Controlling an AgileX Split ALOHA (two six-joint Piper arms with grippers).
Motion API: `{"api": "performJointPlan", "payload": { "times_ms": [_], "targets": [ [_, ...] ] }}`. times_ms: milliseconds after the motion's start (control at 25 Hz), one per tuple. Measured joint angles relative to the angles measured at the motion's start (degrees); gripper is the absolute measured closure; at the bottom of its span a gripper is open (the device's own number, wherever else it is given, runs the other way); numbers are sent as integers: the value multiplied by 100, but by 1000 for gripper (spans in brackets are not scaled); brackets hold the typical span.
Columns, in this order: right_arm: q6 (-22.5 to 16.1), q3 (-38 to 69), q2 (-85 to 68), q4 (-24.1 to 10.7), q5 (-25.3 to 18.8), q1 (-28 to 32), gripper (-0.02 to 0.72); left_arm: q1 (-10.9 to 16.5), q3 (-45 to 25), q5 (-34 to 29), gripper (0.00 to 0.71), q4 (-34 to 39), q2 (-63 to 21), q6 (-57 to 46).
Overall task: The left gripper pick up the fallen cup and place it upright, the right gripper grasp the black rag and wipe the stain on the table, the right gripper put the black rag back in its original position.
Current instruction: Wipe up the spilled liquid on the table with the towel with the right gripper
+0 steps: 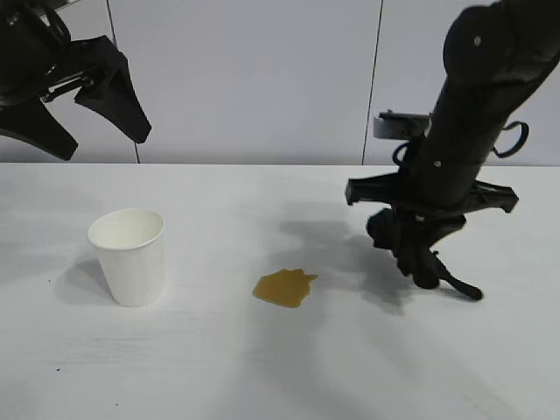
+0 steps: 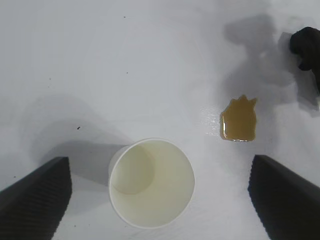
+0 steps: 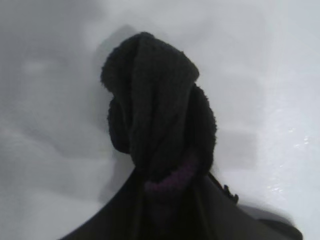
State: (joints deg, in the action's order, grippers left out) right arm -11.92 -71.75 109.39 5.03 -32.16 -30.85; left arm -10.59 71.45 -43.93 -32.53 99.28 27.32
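The right hand (image 1: 418,254) points steeply down, clamped on the black rag (image 3: 157,115), a lumpy, nubbly cloth bundle hanging lengthwise below its fingers, thin tail trailing outward. The amber stain (image 1: 284,287), irregular and glossy, lies on the matte white surface (image 1: 262,367) beside that hand. The tapered paper cup (image 1: 129,255) stands upright, mouth up, beneath the wide-spread left hand (image 1: 96,122).

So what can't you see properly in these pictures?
- Right gripper fingertips: exterior view, the black rag covers them.
- Rag's far side: right wrist view, its own bulk hides it.
- Left gripper: exterior view, edge cuts its arm.
- Cup bottom: left wrist view, its own body hides it.
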Motion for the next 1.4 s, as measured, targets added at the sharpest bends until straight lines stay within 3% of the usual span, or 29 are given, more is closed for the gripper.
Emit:
{"api": "performJointPlan", "payload": {
  "times_ms": [280, 440, 680, 840, 1000, 1120, 1400],
  "targets": [
    [0, 0, 807, 6, 643, -357, 579, 0, 0, -19, 17, 0, 0, -2],
    [-134, -30, 1053, -219, 786, -320, 579, 0, 0, -30, 17, 0, 0, -2],
    [-983, -49, 1070, -870, 908, 163, 579, 0, 0, -65, 17, 5, 0, -2],
    [-1114, -57, 1070, -1181, 914, 645, 579, 0, 0, -70, 17, 5, 0, -2],
    [-1141, -64, 1070, -1191, 903, 804, 579, 0, 0, -70, 17, 5, 0, -6],
    [-1141, -64, 1070, -1121, 897, 599, 579, 0, 0, -70, 17, 5, 0, -6],
    [-1141, -64, 1088, -867, 873, -681, 579, 0, 0, -76, 17, 5, 0, -6]
  ]
}}
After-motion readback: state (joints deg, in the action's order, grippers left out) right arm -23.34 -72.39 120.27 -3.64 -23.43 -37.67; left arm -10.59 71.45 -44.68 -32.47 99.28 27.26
